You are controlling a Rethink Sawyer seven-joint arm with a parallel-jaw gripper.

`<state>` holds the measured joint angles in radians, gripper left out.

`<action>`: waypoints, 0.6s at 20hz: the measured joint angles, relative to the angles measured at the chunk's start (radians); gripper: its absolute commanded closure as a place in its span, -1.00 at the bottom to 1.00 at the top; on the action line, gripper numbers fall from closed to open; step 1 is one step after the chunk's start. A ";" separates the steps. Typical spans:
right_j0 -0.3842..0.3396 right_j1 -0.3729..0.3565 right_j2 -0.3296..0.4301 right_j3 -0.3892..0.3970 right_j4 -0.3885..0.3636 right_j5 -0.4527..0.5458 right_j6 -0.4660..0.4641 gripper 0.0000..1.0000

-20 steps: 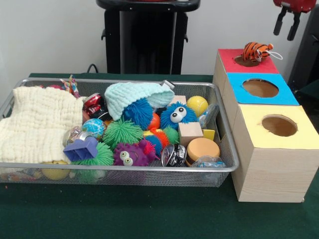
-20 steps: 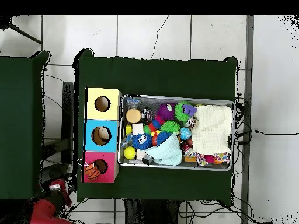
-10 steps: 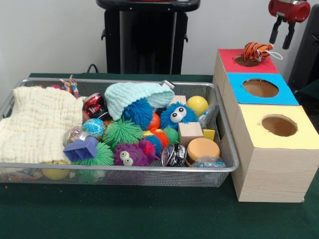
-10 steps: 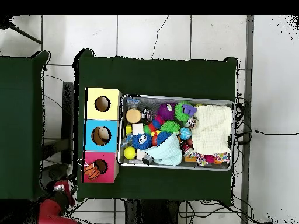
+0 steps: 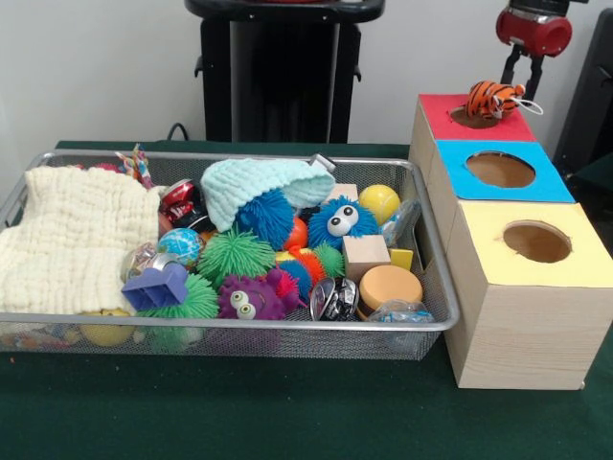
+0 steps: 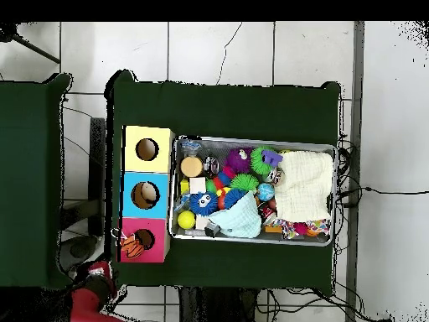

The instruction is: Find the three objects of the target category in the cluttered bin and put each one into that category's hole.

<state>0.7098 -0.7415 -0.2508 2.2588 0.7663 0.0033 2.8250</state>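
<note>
The striped tiger toy [image 5: 493, 97] lies on the red box top [image 5: 439, 108], at the far rim of the red hole [image 5: 473, 117], not yet inside. The pincer [image 5: 523, 65] hangs above and behind it, empty; its fingers are spread. I judge the placing step unfinished: the next move should push the toy into the hole. Beside stand the blue box [image 5: 501, 171], the yellow box [image 5: 536, 241] and the wire bin [image 5: 287, 326], full of spiky balls. The bench [image 5: 239, 412] has green cloth; the floor [image 6: 218, 50] is of pale tiles.

Background stuff: dark green tablecloth [image 5: 287, 412] under everything, a second green table [image 6: 29, 180] off to the side, white tiled floor [image 6: 218, 50], some cables.
</note>
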 measured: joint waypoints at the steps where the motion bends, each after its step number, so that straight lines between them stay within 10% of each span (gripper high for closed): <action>1: -0.009 -0.007 0.018 0.021 -0.006 -0.017 0.000 -1.00; 12: -0.023 -0.015 0.063 0.074 -0.016 -0.032 0.000 -1.00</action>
<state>0.6866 -0.7562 -0.1882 2.3325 0.7500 -0.0292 2.8250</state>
